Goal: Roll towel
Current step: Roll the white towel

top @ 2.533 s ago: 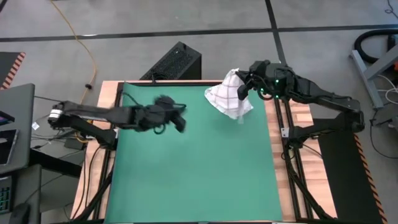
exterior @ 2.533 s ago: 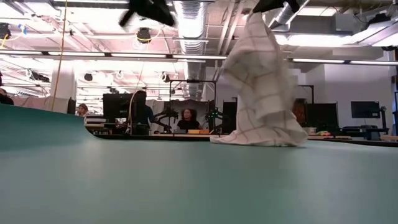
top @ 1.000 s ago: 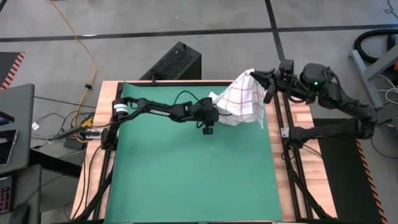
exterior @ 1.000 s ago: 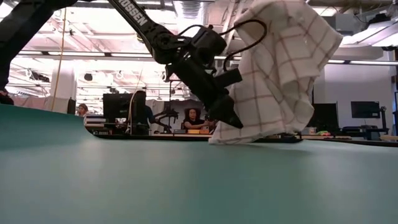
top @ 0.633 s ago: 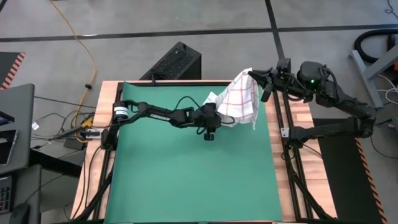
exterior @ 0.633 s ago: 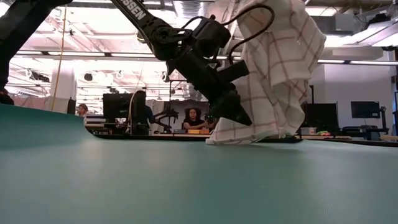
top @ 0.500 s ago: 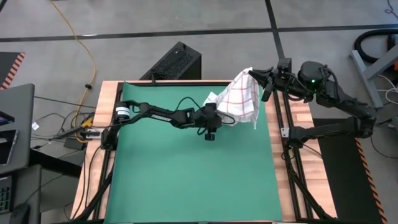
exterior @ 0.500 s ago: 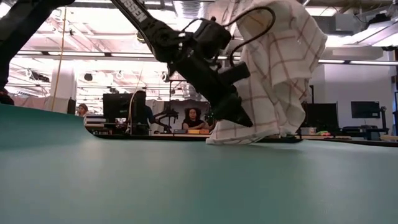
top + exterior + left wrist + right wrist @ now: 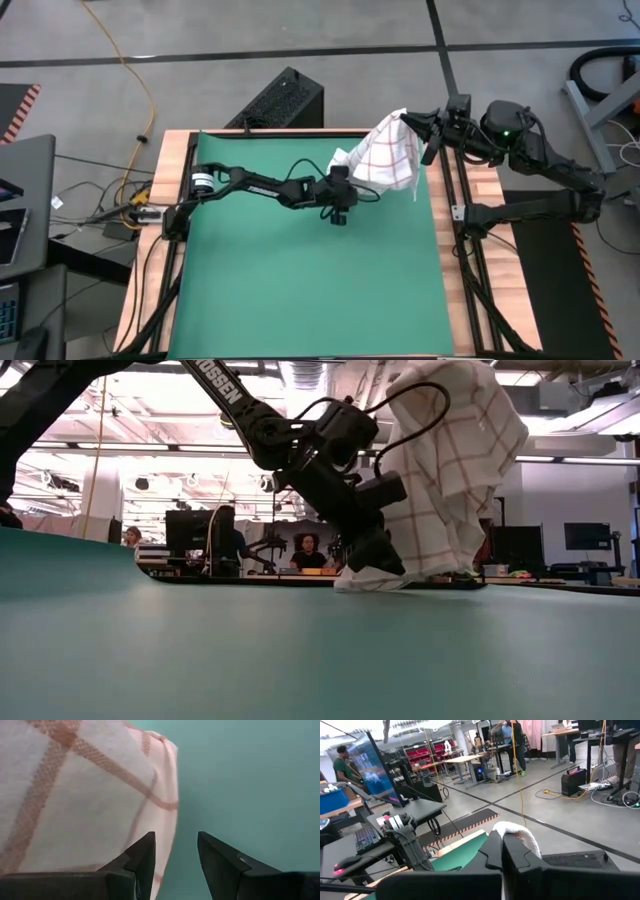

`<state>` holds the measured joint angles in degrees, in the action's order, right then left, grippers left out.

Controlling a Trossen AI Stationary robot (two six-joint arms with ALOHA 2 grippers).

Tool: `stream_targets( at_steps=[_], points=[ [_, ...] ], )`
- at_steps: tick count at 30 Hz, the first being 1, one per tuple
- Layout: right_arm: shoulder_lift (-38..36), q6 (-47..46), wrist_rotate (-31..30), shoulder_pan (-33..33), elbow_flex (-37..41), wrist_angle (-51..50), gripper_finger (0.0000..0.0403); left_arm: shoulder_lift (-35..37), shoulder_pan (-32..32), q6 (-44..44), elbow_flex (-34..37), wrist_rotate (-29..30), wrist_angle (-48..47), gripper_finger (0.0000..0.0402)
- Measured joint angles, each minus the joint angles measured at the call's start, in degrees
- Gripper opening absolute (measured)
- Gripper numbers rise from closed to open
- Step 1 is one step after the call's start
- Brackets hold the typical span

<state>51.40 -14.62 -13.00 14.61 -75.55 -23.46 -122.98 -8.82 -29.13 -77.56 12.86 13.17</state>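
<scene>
- Towel, white with thin red-brown grid lines, hangs near the far right corner of the green mat covering the tabletop; its lowest folds rest on the mat.
- Left end effector sits low at the towel's bottom edge, fingers parted, one against the cloth, gripping nothing.
- Right end effector is clamped tight on the towel's top corner, holding it up.
- People sit at desks in the room beyond.
</scene>
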Motion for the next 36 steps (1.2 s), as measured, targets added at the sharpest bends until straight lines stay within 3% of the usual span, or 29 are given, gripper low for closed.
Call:
stream_targets(
  at_steps=[11, 17, 22, 26, 36],
  points=[
    [0.00, -0.46, 1.34, -0.04, 0.00, 2.97, 0.0007, -0.77, 0.04, -1.85, -0.01, 0.66, 2.11, 0.0137],
    [0.02, -0.55, 1.42, -0.49, 0.00, 2.94, 0.0007, -4.09, 0.74, -3.80, -1.79, 4.53, 3.00, 0.0134],
    [0.02, -0.54, 1.44, -1.30, 0.00, 3.51, 0.0007, -3.72, 0.19, -1.72, -3.12, 7.08, 5.64, 0.0079],
    [0.00, -0.52, 2.17, -2.45, 0.00, 4.14, 0.0007, -3.76, -1.34, 1.14, -3.60, 3.63, 5.57, 0.0011],
    [0.00, 0.20, 2.43, -2.75, 0.00, 3.90, 0.0007, -1.85, -0.07, 2.61, -4.22, 9.94, -5.39, 0.0000]
  ],
)
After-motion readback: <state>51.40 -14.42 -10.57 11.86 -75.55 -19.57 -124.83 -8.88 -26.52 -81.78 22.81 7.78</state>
